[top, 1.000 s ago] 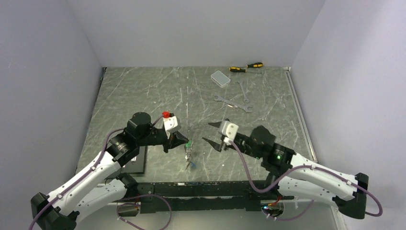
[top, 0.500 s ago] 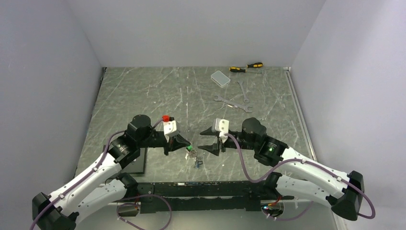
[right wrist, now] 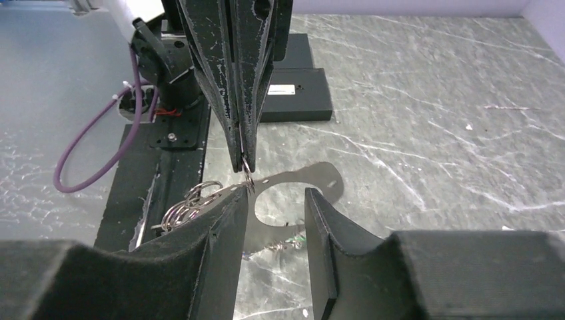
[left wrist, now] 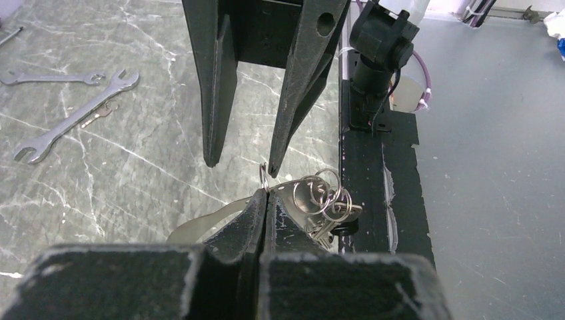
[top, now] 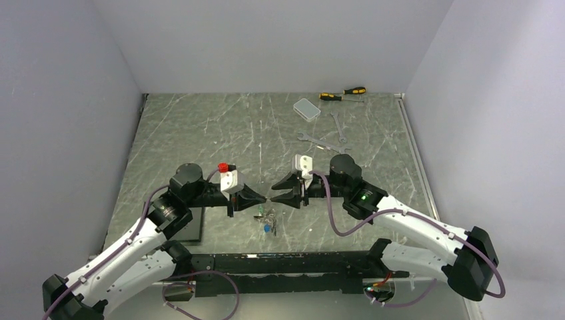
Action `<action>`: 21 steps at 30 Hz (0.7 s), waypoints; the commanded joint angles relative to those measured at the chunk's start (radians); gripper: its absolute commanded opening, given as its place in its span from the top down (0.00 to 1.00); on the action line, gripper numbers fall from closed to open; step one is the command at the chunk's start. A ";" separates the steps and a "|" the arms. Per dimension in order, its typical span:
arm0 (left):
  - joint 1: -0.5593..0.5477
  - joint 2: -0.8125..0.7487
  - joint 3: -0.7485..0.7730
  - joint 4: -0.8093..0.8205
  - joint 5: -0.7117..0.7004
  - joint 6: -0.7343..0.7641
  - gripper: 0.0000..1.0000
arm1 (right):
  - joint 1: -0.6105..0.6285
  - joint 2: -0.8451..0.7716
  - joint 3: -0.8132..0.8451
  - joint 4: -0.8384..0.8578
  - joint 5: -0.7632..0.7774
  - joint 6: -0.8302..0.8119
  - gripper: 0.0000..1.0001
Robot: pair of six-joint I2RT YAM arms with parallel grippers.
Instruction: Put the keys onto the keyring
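Note:
The keyring (right wrist: pixel 326 179), a thin flat silver loop, hangs in the air between the two arms. My left gripper (left wrist: pixel 267 197) is shut on its edge, where a small ring sticks up from the tips. Several keys (left wrist: pixel 321 229) dangle from split rings on the loop and hang well above the table (top: pixel 266 217). My right gripper (right wrist: pixel 274 195) faces the left one tip to tip. It is open, with the loop hanging below its fingers and one finger (right wrist: pixel 230 213) close against the band.
Two wrenches (top: pixel 324 143) lie behind the arms, with a clear plastic box (top: pixel 306 108) and screwdrivers (top: pixel 343 94) at the back edge. A black block (top: pixel 193 225) sits beside the left arm. The black base rail (left wrist: pixel 373 167) runs just past the keys.
My right gripper has swung left and forward to meet the left gripper's tips, and its jaws have narrowed. The left gripper shifted slightly, still holding the keyring.

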 commanded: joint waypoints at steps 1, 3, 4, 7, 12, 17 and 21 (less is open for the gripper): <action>-0.002 -0.019 -0.005 0.090 0.030 -0.019 1.00 | -0.008 0.003 0.020 0.095 -0.090 0.036 0.61; -0.003 -0.018 -0.005 0.094 0.029 -0.021 1.00 | -0.008 0.011 0.025 0.095 -0.101 0.038 0.63; -0.003 -0.018 -0.005 0.095 0.029 -0.022 1.00 | -0.008 0.013 0.025 0.096 -0.105 0.041 0.64; -0.003 -0.015 -0.005 0.103 0.029 -0.026 1.00 | -0.008 0.016 0.022 0.110 -0.113 0.048 0.68; -0.003 -0.018 -0.011 0.126 0.030 -0.039 1.00 | -0.008 0.033 0.030 0.102 -0.120 0.044 0.78; -0.002 -0.018 -0.016 0.143 0.027 -0.048 1.00 | -0.008 0.045 0.034 0.099 -0.128 0.039 0.89; -0.002 -0.017 -0.019 0.148 0.029 -0.048 1.00 | -0.008 0.041 0.034 0.092 -0.127 0.029 1.00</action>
